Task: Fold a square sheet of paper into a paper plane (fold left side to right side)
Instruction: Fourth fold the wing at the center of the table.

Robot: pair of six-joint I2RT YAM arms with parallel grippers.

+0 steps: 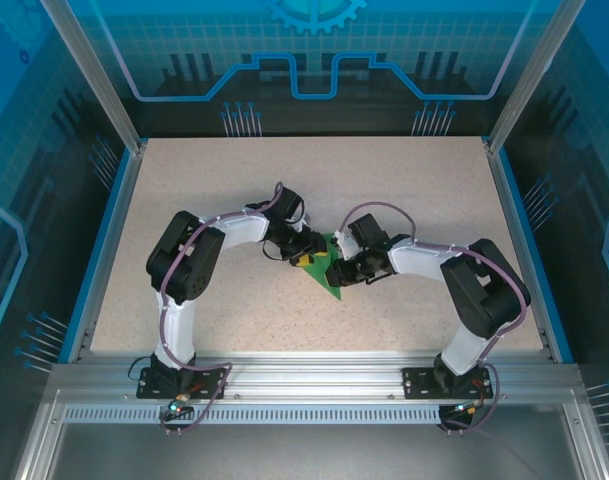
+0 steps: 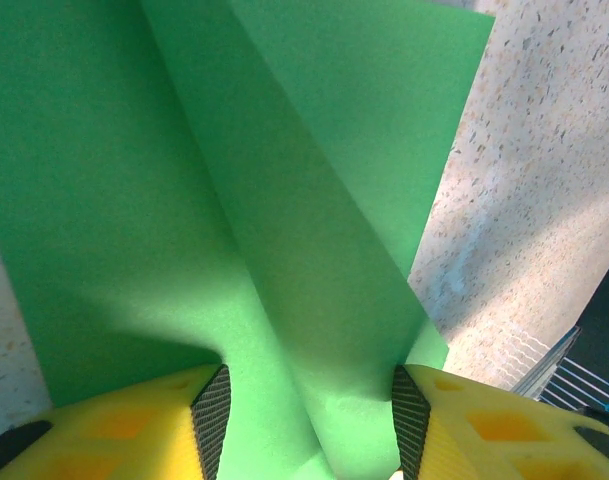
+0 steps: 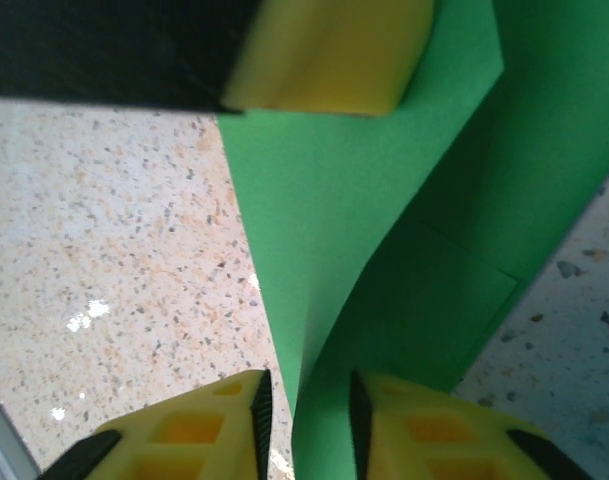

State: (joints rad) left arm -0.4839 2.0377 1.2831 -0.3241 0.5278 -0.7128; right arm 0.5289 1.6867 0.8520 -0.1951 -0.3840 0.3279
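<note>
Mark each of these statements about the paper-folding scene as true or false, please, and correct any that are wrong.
1. The thin green paper sheet lies completely flat. False: in the left wrist view a raised fold runs up its middle.
2. The left gripper has its jaws apart, with green paper between them. True.
3. The right gripper sits at the table's edge, away from the sheet. False: it is over the sheet, and a paper edge rises between its slightly parted jaws.
4. Both grippers meet over the sheet near the middle of the speckled beige table. True.
</note>
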